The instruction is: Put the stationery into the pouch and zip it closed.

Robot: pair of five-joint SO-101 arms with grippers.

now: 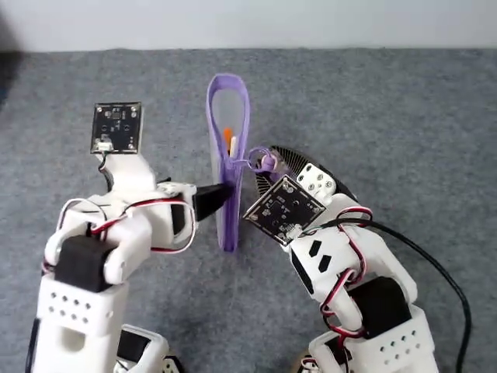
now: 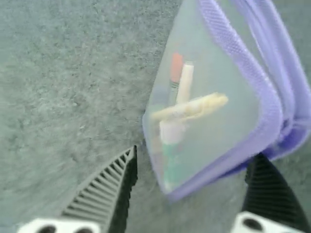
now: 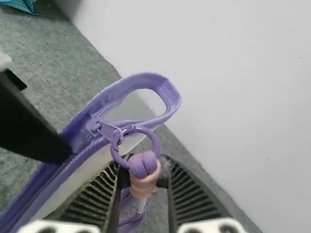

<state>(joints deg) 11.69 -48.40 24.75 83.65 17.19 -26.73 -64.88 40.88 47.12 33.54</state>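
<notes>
The purple pouch [image 1: 227, 225] stands on edge mid-mat, running 12 to 6 o'clock, its mouth gaping toward 12 with pens [image 2: 177, 121] inside. The left gripper [image 2: 194, 155] straddles its 6 o'clock end from 9 o'clock, jaws wide, possibly brushing it. The right gripper [image 3: 142, 177], at 3 o'clock, pinches the zip pull [image 3: 141, 165]. Grey mat [image 1: 404, 116] stretches beyond both sides to the wall [image 1: 311, 23].

one pouch [image 1: 227, 221], one pull [image 3: 142, 169], two arms [image 1: 116, 233]
</notes>
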